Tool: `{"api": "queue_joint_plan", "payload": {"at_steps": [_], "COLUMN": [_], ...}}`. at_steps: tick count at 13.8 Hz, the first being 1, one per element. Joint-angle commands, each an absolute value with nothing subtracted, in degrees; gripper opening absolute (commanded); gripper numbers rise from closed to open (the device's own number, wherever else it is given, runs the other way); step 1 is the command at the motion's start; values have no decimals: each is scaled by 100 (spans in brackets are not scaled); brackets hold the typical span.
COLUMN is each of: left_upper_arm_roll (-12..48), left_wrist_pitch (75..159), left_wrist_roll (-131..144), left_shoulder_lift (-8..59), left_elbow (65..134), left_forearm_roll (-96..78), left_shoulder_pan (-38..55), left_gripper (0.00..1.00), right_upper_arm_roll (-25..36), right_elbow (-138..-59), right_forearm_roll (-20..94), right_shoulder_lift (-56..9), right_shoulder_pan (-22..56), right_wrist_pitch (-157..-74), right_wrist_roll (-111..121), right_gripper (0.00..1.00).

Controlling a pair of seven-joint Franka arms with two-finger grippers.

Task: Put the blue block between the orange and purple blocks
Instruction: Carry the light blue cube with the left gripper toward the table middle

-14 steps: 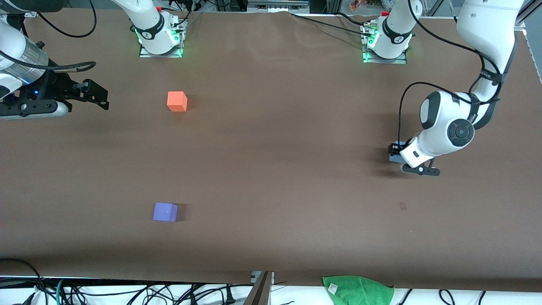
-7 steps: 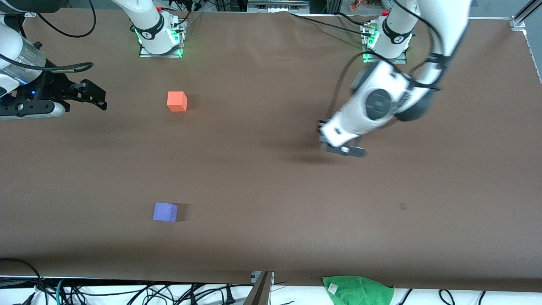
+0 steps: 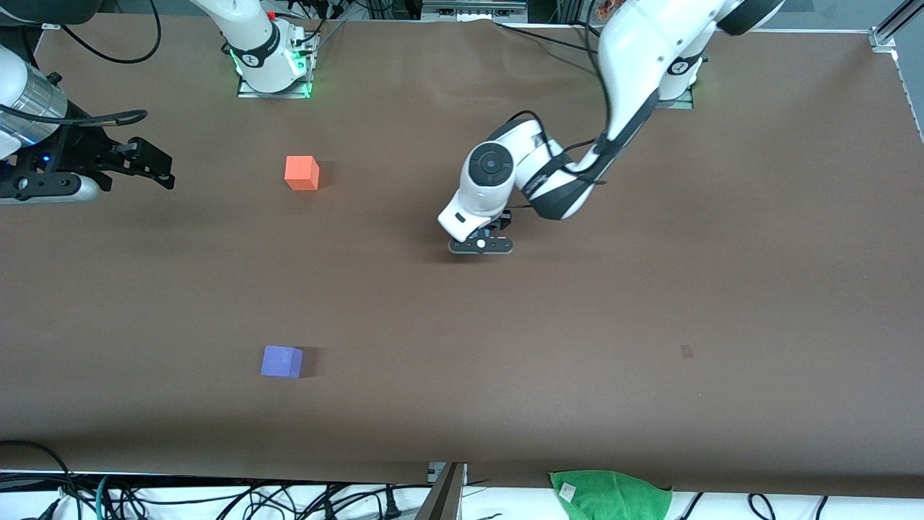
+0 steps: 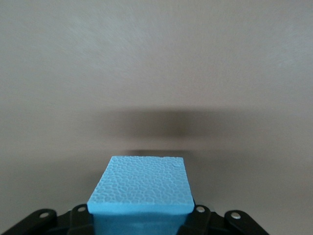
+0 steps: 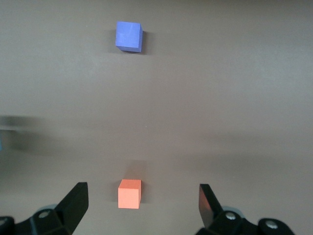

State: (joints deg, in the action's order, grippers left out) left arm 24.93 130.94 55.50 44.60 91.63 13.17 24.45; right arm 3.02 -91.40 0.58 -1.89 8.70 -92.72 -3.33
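brown desk (image 3: 650, 325), matte cover, mostly bare. orange block (image 3: 302, 172) sits on it toward the right arm's end, not far from that arm's base. purple block (image 3: 281, 361) is roughly in line with it but much nearer the front camera, well apart from orange. both flat on the desk, nothing touching them; the right wrist view shows orange (image 5: 129, 193) and purple (image 5: 129, 36) too, with bare desk between.

left gripper (image 3: 481, 244) is up in the air over the middle of the desk, arm reaching in from its base. the front view hides what it carries, but the left wrist view shows the blue block (image 4: 142, 188) between the fingers, fingers clamped on its sides, top face showing, its shadow on the desk below. blue is off the desk, well apart from the gap between orange and purple.

right gripper (image 3: 148, 162) waits at the right arm's end of the desk, off to the side of orange, fingers (image 5: 73, 203) spread wide and holding nothing.

green cloth (image 3: 610, 495) lies at the desk edge nearest the front camera.
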Motion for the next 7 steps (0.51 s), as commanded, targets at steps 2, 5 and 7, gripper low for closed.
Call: {"api": "queue_joint_plan", "payload": {"at_steps": [2, 5, 7], "left_upper_arm_roll": [2119, 2127, 2171], "left_wrist_pitch": [13438, 13369, 13002], "left_wrist_roll": [6064, 6064, 6082], "left_shoulder_lift": [4790, 4694, 4370], "left_elbow": [8930, 8912, 8938], "left_forearm_roll": [1564, 1564, 1495], "left_shoulder_pan": [2839, 2822, 2769], "left_gripper": [74, 100, 100], "right_upper_arm_roll": [456, 519, 519], "right_elbow": [-9194, -9193, -9193], "right_forearm_roll": [87, 88, 88], "right_shoulder_lift": [-263, -421, -483], "right_shoulder_pan": [905, 914, 897], "right_wrist_pitch": [-9501, -9475, -9544], "right_wrist_roll": [-229, -290, -237], "right_gripper": [100, 100, 100]}}
